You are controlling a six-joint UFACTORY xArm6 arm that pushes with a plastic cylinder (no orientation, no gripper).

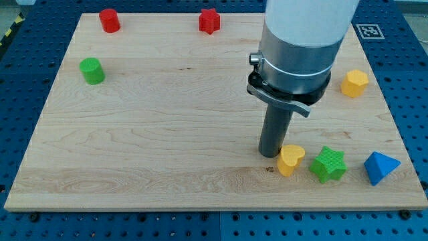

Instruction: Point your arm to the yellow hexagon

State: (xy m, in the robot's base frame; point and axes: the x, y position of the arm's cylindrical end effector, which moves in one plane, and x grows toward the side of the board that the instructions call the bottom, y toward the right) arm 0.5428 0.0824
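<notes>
The yellow hexagon [354,83] sits on the wooden board [167,134] near the view's right edge, in the upper half. My tip [270,154] rests on the board well below and to the left of it. The tip is right beside the left side of a yellow heart [290,160], touching or nearly touching it. The arm's grey and white body rises above the rod and hides part of the board's upper right.
A green star [328,165] and a blue triangle [380,167] lie to the right of the yellow heart, near the bottom edge. A red cylinder [110,20] and a red star [209,21] sit at the top. A green cylinder [92,70] is at the upper left.
</notes>
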